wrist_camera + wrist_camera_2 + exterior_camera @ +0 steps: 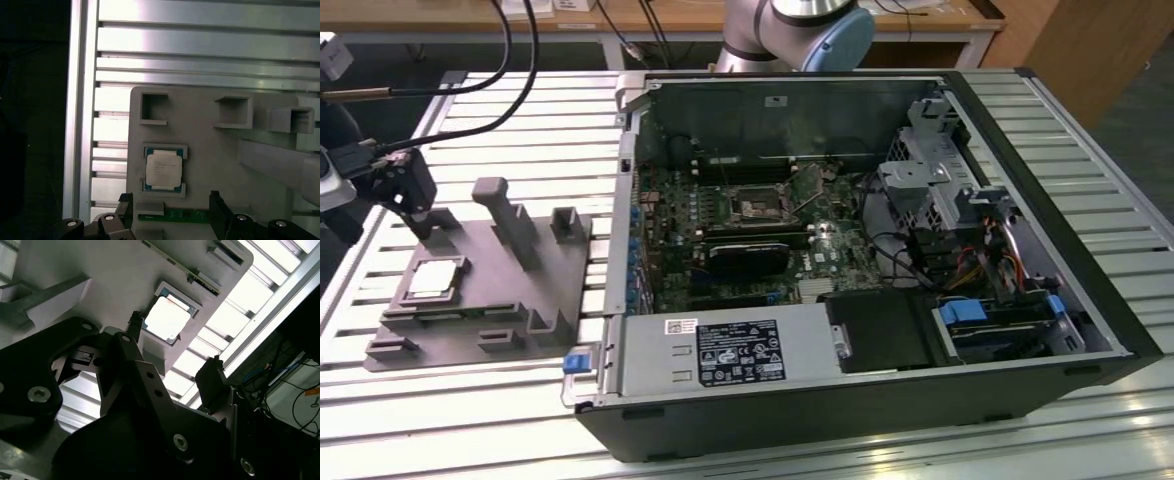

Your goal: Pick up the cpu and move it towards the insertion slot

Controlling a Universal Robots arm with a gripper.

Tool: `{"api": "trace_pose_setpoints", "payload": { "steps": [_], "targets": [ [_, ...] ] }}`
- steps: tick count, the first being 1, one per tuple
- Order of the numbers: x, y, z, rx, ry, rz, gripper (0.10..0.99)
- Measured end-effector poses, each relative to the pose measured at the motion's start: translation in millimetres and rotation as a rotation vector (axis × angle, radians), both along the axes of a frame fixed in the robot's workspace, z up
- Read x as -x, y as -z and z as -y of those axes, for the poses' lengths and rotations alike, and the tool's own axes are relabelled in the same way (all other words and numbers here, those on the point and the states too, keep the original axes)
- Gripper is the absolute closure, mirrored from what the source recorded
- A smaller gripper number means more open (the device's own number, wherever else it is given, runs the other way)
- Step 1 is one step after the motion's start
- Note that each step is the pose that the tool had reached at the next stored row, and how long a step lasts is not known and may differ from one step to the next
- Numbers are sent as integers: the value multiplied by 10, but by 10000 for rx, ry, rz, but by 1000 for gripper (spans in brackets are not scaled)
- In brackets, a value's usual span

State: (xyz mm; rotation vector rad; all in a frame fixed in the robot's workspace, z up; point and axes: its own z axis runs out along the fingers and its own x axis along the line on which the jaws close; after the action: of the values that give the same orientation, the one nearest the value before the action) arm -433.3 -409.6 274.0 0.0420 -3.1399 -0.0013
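End effector (171, 205) with fingers (217, 202) apart and empty, hovering near cpu (163, 170) seated in grey holder (210, 160), seemingly lined up to straddle it

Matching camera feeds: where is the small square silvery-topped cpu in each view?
Exterior view: cpu in a recess of the grey plastic fixture plate, at the exterior view's left of the black computer case.
First wrist view: cpu in that recess, just beyond the open gripper.
Second wrist view: cpu, same recess, beyond the gripper.
Shared landmark: the fixture plate's recess.
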Motion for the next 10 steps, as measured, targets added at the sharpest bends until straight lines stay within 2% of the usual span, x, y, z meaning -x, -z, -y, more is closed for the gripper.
{"api": "trace_pose_setpoints", "payload": {
  "steps": [10],
  "targets": [
    [9,99,2,0,0,0,380]
  ]
}}
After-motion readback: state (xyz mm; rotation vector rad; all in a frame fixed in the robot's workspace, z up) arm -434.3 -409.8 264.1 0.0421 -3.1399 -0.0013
